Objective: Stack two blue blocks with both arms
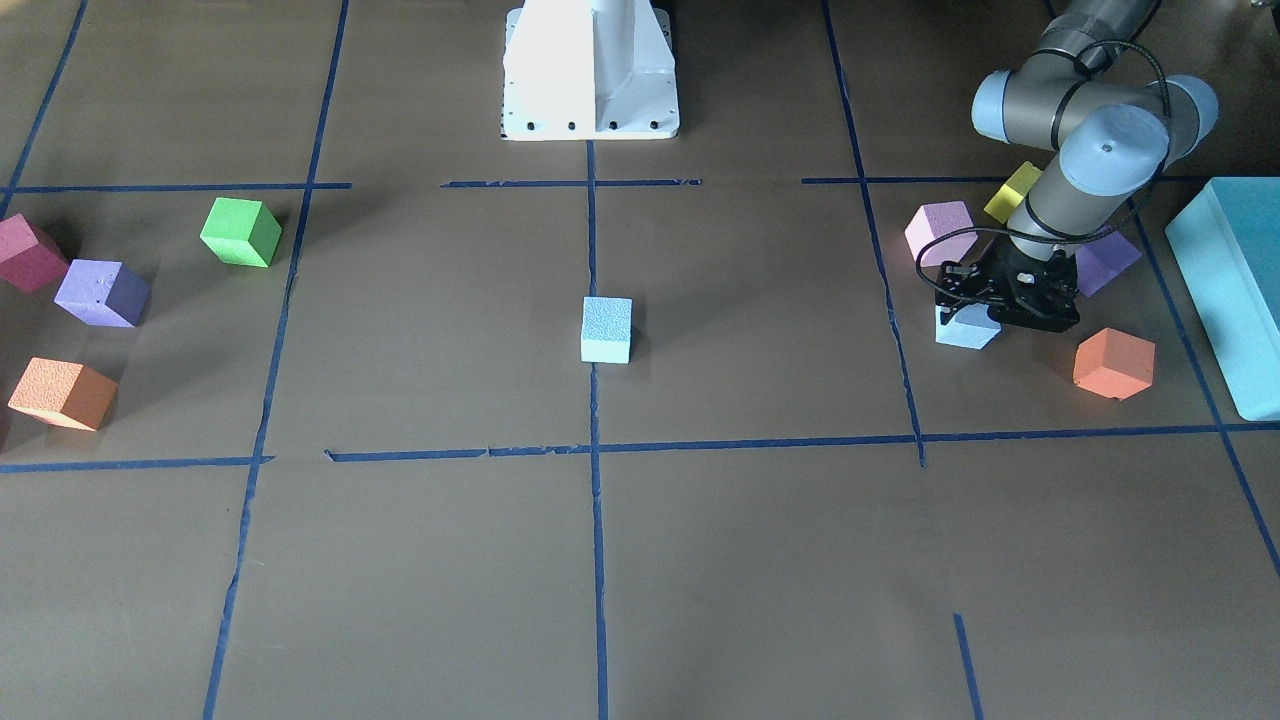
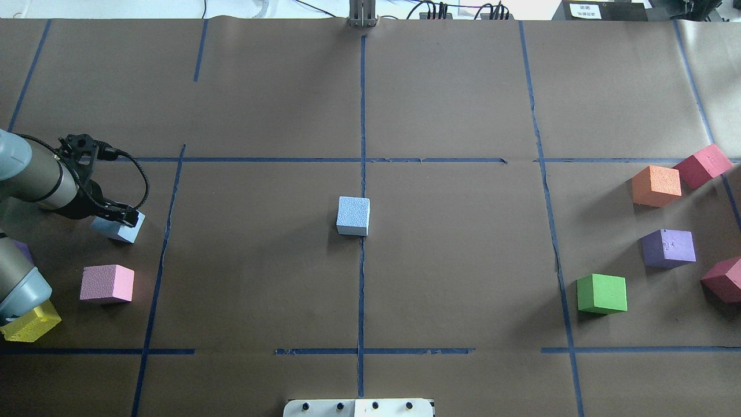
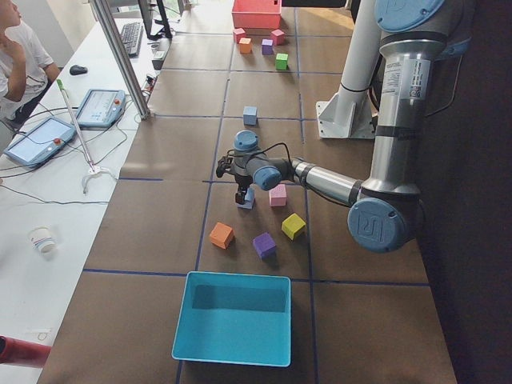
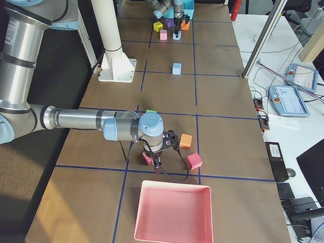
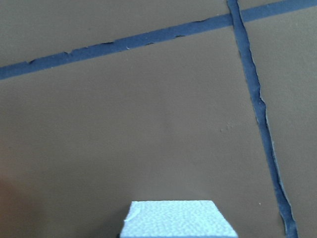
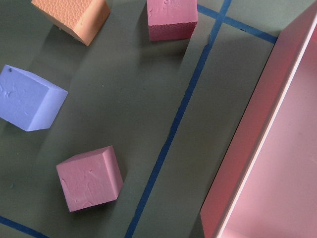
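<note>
When looking down from overhead, find the left end effector [image 2: 124, 219] at about 9 o'clock on the surface [image 2: 463, 104], sitting low on the first blue block [image 2: 117, 230] and touching its top; cannot tell whether clamped on that cube or merely spread around it, with the fingertips too dark and small to separate in the fixed views and out of the left wrist picture. Seems to rest on the brown paper rather than in the air, showing only its grainy top at 6 o'clock of that wrist picture. Second blue block [image 2: 353, 216] at dead centre, on the middle tape line, well apart from the first and from both arms; not yet stacked. Near the first: pink cube [image 2: 107, 284] at 6 o'clock, yellow cube [image 2: 35, 321] at 7 o'clock, partly under a joint of the left arm [image 2: 35, 182]; teal box [image 1: 1235, 290] at the far 9 o'clock end. Right end effector [image 4: 158, 164] caught only from the right-hand side camera, well above the 3 o'clock end near a magenta cube [image 4: 194, 161], with the pink tray [image 4: 174, 215] at its 6 o'clock in that picture; cannot tell whether spread or closed. Also at 3 o'clock overhead: green cube [image 2: 602, 293] and violet cube [image 2: 668, 248]
</note>
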